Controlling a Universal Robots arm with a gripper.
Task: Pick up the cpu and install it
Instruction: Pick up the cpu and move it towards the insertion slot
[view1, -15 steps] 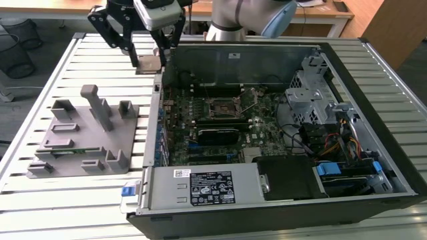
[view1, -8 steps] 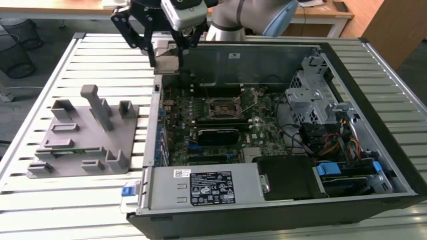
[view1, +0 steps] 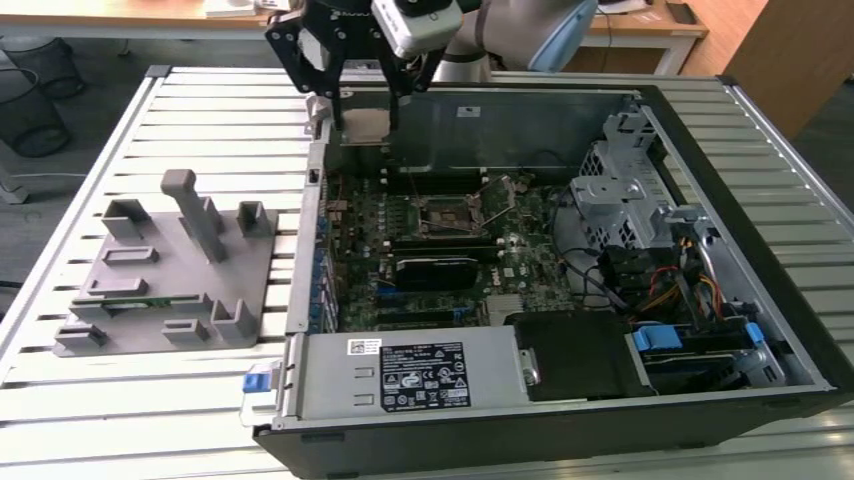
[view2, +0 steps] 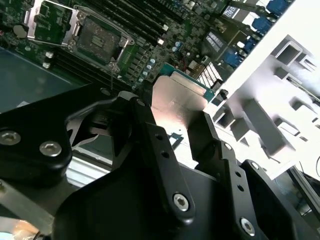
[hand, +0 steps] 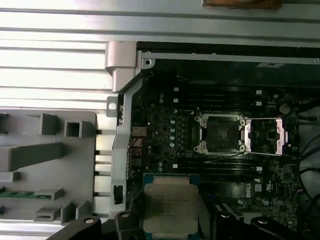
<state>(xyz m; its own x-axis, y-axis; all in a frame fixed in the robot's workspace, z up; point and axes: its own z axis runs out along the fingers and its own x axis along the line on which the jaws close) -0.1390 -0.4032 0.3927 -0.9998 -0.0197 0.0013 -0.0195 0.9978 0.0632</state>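
Pincer (view1: 360, 118) pointing down above computer case (view1: 534, 125) corner, gripping cpu (hand: 170, 202) between both fingers.

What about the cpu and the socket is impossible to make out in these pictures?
Underside of the cpu: turned away from the camera in both wrist views.
Cpu edges inside the gripper: covered by its fingers in the second wrist view.
Contacts of the socket: too small in every view.
Print on the cpu lid: too faint to read in the first wrist view.

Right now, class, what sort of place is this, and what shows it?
Probably a robotics workshop or lab: an open black computer case on a slatted metal table, beside a grey plastic fixture tray.
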